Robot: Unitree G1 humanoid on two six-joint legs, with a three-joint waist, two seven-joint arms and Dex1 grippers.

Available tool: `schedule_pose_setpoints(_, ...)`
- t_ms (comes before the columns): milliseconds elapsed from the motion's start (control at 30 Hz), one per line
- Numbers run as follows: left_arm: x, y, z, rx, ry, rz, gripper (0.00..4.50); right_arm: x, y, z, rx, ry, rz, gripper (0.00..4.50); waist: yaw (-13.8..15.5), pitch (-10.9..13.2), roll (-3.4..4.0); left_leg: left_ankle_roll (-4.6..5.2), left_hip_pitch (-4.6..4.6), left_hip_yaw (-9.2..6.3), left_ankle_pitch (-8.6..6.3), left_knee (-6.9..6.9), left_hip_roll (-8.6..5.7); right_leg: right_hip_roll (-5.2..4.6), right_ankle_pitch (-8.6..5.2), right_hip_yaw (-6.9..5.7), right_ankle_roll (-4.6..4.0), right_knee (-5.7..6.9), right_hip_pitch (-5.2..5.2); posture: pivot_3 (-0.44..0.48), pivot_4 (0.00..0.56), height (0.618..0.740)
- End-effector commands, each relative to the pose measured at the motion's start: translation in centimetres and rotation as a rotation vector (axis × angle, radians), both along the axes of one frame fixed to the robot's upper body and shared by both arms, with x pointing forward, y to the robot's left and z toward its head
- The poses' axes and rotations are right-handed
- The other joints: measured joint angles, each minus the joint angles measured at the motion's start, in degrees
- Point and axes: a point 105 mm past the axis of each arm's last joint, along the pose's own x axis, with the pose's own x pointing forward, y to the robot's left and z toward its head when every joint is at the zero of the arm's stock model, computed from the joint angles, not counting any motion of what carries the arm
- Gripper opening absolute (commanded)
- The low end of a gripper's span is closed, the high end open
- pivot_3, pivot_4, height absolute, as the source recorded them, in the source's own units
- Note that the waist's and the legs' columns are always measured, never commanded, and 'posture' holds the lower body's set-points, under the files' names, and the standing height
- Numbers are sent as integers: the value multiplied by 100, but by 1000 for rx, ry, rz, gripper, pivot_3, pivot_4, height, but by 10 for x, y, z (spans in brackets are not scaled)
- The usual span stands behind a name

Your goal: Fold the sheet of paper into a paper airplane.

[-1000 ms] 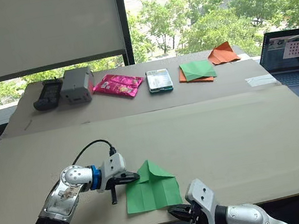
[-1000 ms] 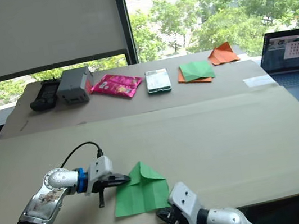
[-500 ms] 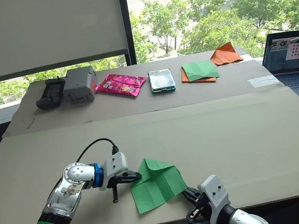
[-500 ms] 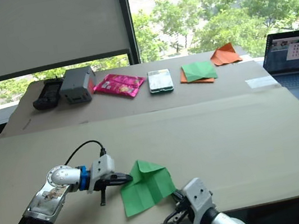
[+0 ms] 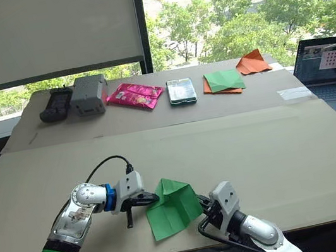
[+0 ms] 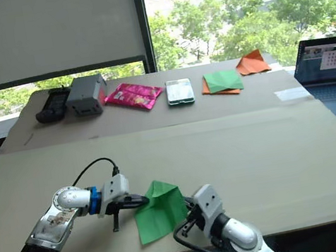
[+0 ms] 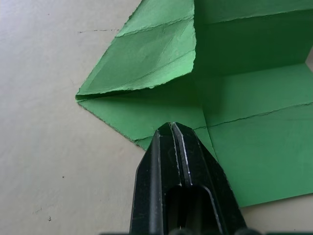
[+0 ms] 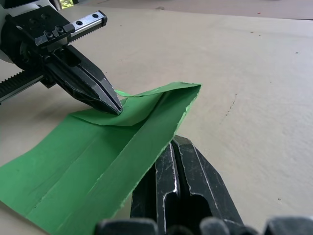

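Nearest the bench's front edge: right gripper (image 5: 208, 211), fingers pressed together with nothing between them, tips tucked under the sheet of paper's (image 5: 173, 207) right-hand edge and propping that flap up off the bench (image 5: 274, 147); seen in the right wrist view as a raised green strip standing above the closed tips.

Just beyond and to the left: left gripper (image 7: 172, 128), also pressed together and gripping nothing, tips bearing down on the sheet near its left side, close to where the creases cross; pinning rather than pinching, by the look of it.

Between the two: the sheet itself, lying near the bench's front edge, left of centre, long axis running from the front edge away toward the far side, slewed a little to the left; pointed, already-folded end on the far side, plain square end at the front.

Relation that matters: sheet directly left of the right gripper, lifted flap hinged along the lengthwise centre crease; next move likely a sweep leftward across that crease, right arm the nearer one for it, left arm as anchor; some risk of the thin paper sliding off the closed tips.

Far edge of the bench: green-and-orange paper stack (image 5: 223, 81) and orange pointed paper shape (image 5: 252, 61), well apart from the work.
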Motion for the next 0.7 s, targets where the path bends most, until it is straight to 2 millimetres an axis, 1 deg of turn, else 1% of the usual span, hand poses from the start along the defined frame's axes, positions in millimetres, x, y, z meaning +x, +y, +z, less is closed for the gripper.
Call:
schedule_pose_setpoints(33, -11, 12, -30, 98, 95, 41, 24, 0, 11, 10, 19, -12, 81, 0, 0, -1, 9, 2, 0, 0, 1, 0, -2, 0, 2, 0, 3, 4, 0, 0, 150, 740)
schedule_pose_setpoints(200, -13, 13, -30, 98, 97, 46, 24, 3, 25, 16, -3, -29, 160, 0, -12, 0, 4, 5, 8, -4, 3, 2, -5, 3, 3, -1, 5, 54, -4, 0, 150, 740)
schedule_pose_setpoints(333, -13, 12, -29, 97, 96, 45, 24, 4, 33, 19, -12, -40, 212, 0, -31, -1, 6, 3, 9, -5, 2, 6, -5, 3, 2, -2, 5, 54, -5, 0, 150, 740)
schedule_pose_setpoints(433, -14, 13, -30, 101, 100, 41, 24, 6, 40, 17, -23, -32, 249, 0, -38, -4, 9, 3, 10, -5, 2, 10, -5, 3, 2, -2, 5, 56, -4, 0, 150, 740)
schedule_pose_setpoints(600, -13, 12, -28, 100, 98, 34, 24, 19, 51, 12, -71, -38, 281, 0, -48, -5, 9, 5, 7, -5, 3, 29, -5, 3, 3, -5, 5, 62, -1, 0, 150, 740)
schedule_pose_setpoints(700, -13, 5, -24, 77, 96, 21, 24, 23, 58, 6, -83, -21, 292, 0, -48, -6, 11, 5, 6, -5, 3, 31, -5, 3, 3, -7, 5, 66, 0, 0, 150, 740)
